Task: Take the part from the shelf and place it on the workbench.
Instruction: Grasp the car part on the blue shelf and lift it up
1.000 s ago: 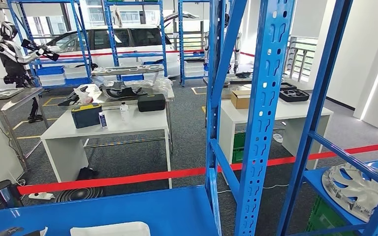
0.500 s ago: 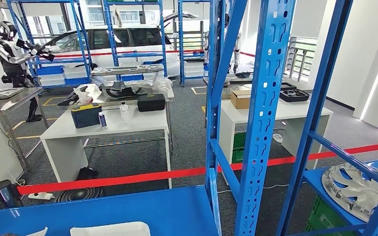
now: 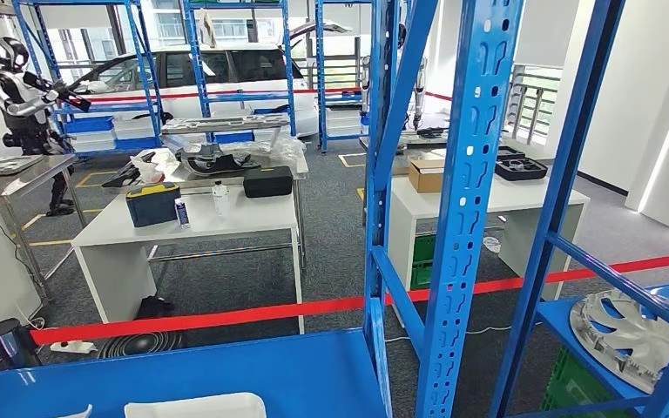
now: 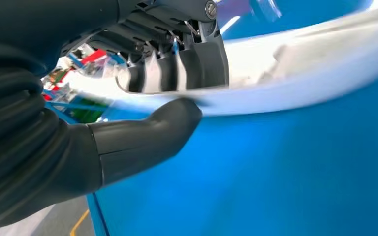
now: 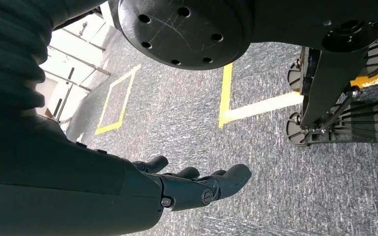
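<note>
The left hand [image 4: 177, 93] is closing on the rim of the white part [image 4: 300, 73]: in the left wrist view its dark fingers [image 4: 197, 64] are lying over the top of the pale curved edge while the thumb is pressing up from beneath, so the edge is pinched between them. The picture is blurred there, so the grip is probably firm, but how deep it goes is hard to judge. The part is lying on the blue shelf [image 3: 226, 374], low at the robot's left front, where the head view is catching just its white edge [image 3: 196, 406].

To do this step well, the hand is best lifting the part straight up off the shelf surface before drawing it back, keeping it level so the thin rim is not twisting out of the pinch. The blue upright [image 3: 462, 218] is standing just beside the shelf, so the way out is calling for a path that stays away from it.

The right hand [image 5: 197, 189] is hanging over the grey carpet floor [image 5: 266, 147], holding nothing, fingers loosely curled and apart. It could be steadying the far side of the part if the grip feels light. White benches [image 3: 226, 222] are standing beyond the red tape [image 3: 226, 315], well apart from the shelf.
</note>
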Controlling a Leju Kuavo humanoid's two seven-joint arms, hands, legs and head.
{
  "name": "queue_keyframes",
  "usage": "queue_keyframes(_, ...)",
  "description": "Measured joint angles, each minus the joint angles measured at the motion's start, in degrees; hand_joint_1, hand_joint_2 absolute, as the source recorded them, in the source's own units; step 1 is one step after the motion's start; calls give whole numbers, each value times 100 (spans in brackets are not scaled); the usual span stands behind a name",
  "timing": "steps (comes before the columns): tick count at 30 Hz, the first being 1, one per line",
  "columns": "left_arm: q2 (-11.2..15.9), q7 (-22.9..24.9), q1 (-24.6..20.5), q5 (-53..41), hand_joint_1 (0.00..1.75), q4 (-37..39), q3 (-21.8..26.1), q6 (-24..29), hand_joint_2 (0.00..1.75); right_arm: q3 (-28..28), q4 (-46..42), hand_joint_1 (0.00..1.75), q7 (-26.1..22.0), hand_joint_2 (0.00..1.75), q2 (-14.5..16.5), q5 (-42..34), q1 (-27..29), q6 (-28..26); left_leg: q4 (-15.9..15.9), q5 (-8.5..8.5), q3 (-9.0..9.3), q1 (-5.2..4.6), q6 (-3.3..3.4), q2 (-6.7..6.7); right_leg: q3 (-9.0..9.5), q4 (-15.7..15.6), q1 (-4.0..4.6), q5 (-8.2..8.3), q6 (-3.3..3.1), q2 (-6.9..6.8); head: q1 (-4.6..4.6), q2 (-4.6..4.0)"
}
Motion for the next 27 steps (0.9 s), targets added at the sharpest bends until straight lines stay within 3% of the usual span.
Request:
queue_keyframes(18, -39, 49, 64, 11, 175, -3, -33, 178, 175, 0, 0, 0, -8, 175, -2, -22, 1, 0, -1, -5, 28, 0, -1, 2, 25, -1, -1, -2, 3, 6, 0, 0)
queue_keyframes(27, -66, -90, 215, -15, 175, -55, -76, 793, 175, -17, 0, 0, -10, 175, -2, -29, 0, 0, -1, -6, 32, 0, 0, 2, 30, -1, -1, -3, 3, 4, 0, 0)
